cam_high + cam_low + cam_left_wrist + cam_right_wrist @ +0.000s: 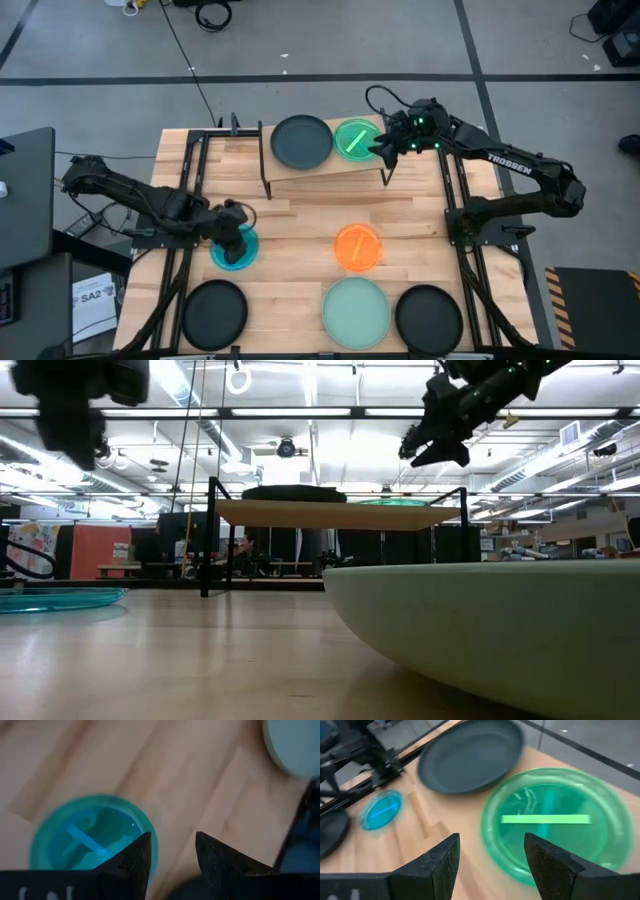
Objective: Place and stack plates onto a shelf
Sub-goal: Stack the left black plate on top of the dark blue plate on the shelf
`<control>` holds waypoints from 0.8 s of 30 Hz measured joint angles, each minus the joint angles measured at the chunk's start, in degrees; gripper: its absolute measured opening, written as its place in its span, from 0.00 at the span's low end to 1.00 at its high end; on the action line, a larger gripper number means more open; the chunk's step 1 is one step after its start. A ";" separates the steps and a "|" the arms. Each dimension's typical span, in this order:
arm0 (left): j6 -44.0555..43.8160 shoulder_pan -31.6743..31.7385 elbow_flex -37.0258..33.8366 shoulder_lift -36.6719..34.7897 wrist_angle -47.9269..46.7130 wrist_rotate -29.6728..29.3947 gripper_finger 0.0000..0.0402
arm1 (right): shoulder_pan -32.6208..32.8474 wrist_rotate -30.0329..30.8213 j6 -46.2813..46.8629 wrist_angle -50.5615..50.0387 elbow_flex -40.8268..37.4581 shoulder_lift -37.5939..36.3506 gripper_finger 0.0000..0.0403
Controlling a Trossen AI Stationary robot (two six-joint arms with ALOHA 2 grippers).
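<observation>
high view: right gripper (385, 146) hung over the green plate (355, 139) on the shelf (325, 168), fingers spread; left gripper (236, 238), fingers spread too, stood above the blue plate (234, 252).

Left gripper (236, 243) raised, fingers apart; right gripper (385, 147) raised, fingers apart.

I work in a large robotics lab or workshop hall: beyond my slatted wooden worktop (300, 220) lies grey concrete floor (330, 40) with taped lines, ceiling strip lights (300, 410) overhead, and cluttered benches (540, 550) behind it.
</observation>
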 joint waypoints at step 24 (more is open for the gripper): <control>5.63 -20.57 0.00 17.58 1.06 0.98 0.40 | 22.98 0.03 0.00 -0.44 0.00 0.00 0.56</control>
